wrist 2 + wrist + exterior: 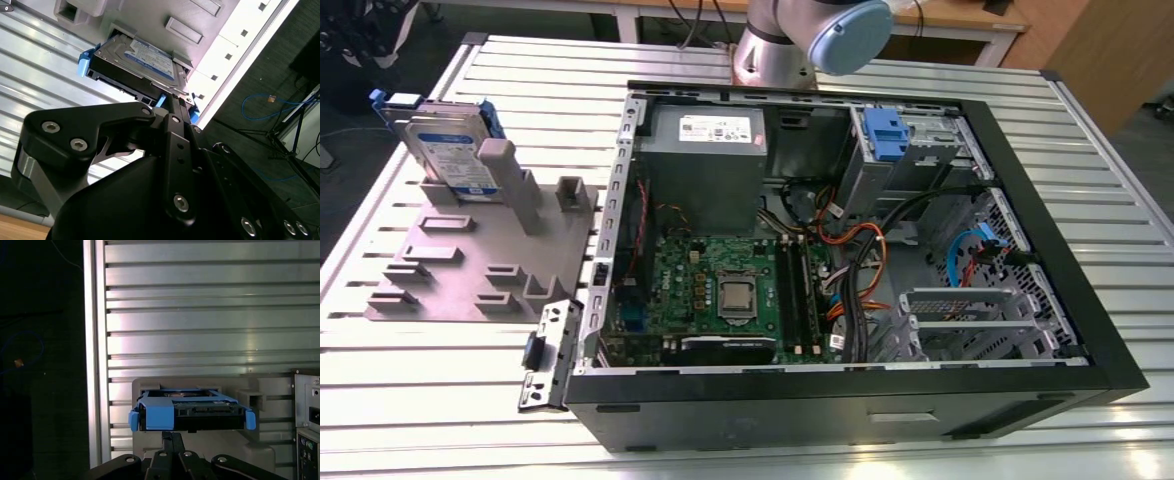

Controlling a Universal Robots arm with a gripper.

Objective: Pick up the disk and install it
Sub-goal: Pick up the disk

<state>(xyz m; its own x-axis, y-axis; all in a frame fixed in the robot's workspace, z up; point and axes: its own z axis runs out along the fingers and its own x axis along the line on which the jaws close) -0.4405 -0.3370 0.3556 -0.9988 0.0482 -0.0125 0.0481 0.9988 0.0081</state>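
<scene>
The disk (447, 150) is a silver hard drive with a white-and-blue label and blue rails. It stands on edge in a slot of the grey fixture (467, 270) at the exterior view's left. Both wrist views show the disk (190, 410) (145, 60) just beyond my gripper's tips. My gripper (171, 436) (172, 100) is shut with nothing in it, its black fingers pressed together and pointing at the disk's edge. Whether the tips touch the disk I cannot tell.
An open black computer case (1067, 250) lies to the exterior view's right of the fixture, with a grey power-supply box (704, 150), a motherboard (720, 290) and a blue latch piece (887, 135) at a drive bay. The arm (814, 35) rises behind the case. The slatted metal table (440, 400) ends near the fixture.
</scene>
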